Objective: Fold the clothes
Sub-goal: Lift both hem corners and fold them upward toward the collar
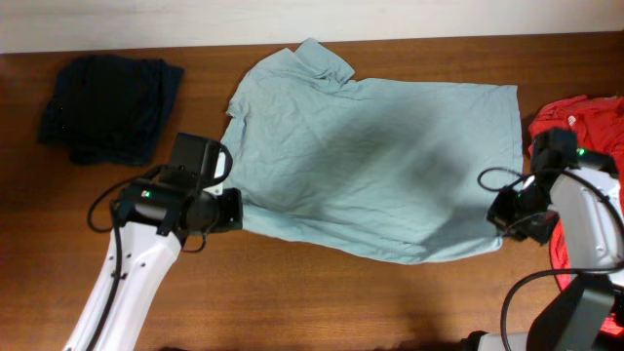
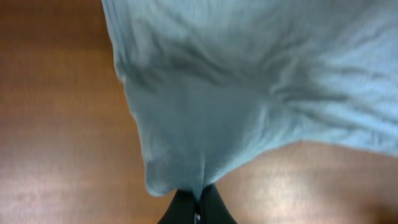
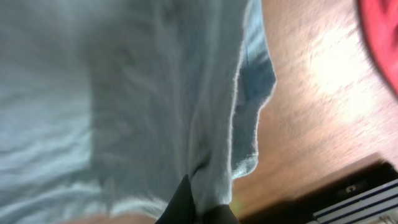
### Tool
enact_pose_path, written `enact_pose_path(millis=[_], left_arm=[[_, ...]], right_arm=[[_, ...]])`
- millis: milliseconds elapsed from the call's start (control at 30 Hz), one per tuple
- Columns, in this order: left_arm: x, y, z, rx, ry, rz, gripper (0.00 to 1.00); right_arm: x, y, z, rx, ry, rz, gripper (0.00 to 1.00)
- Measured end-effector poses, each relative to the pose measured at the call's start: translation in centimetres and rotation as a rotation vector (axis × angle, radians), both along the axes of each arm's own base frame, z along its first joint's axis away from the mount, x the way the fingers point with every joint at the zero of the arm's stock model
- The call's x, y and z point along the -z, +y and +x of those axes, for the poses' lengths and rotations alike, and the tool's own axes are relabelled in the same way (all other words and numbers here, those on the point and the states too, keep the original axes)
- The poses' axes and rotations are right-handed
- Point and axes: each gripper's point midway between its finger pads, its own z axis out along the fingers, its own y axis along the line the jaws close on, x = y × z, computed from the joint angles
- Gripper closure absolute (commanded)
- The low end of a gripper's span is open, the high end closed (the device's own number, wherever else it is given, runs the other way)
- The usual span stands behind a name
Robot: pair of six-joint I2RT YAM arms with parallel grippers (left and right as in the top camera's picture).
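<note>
Pale grey-teal T-shirt (image 1: 375,156) lies spread, softly creased, near corners bunched.

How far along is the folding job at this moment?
Early. Done: no fold shows; the grey-teal T-shirt lies spread out, its near edge held up off the table. In hand: the left fingers and right fingers are each shut on its near edge, one at either end, probably to carry that edge over. Left: all the T-shirt's folds, plus the red shirt bunched at the right and the navy garment, rumpled at the far left.
</note>
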Motion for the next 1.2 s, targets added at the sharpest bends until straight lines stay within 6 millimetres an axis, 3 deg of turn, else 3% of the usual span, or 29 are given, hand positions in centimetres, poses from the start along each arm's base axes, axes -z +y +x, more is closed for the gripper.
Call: enact_pose_path(millis=[100,300,633,933,1200], left_arm=[[0.7,-0.3,1.8,-0.002,-0.025,-0.001,1.0],[1.8,-0.2,5.3,-0.032,-0.067,-0.01,1.0],[0.1,2.3,12.9,-0.137,-0.22,-0.033,1.0],[0.8,1.7,16.6,-0.131,-0.311,-0.055,1.0],[-0.7,-0.3,19.0,-0.055,-0.433,-0.085,1.0]], right_arm=[[-1.1,-0.4,1.1,-0.004,-0.043,-0.016,0.96],[-1.2,-0.8,2.1,-0.005,-0.084,-0.033,0.96],[-1.5,-1.9,5.4,-0.009,-0.216,-0.08,0.96],[-0.9,-2.9,8.2,-0.033,-0.293,-0.111,0.96],[0.2,-3.8,9.9,-0.049,-0.321,-0.135,0.96]])
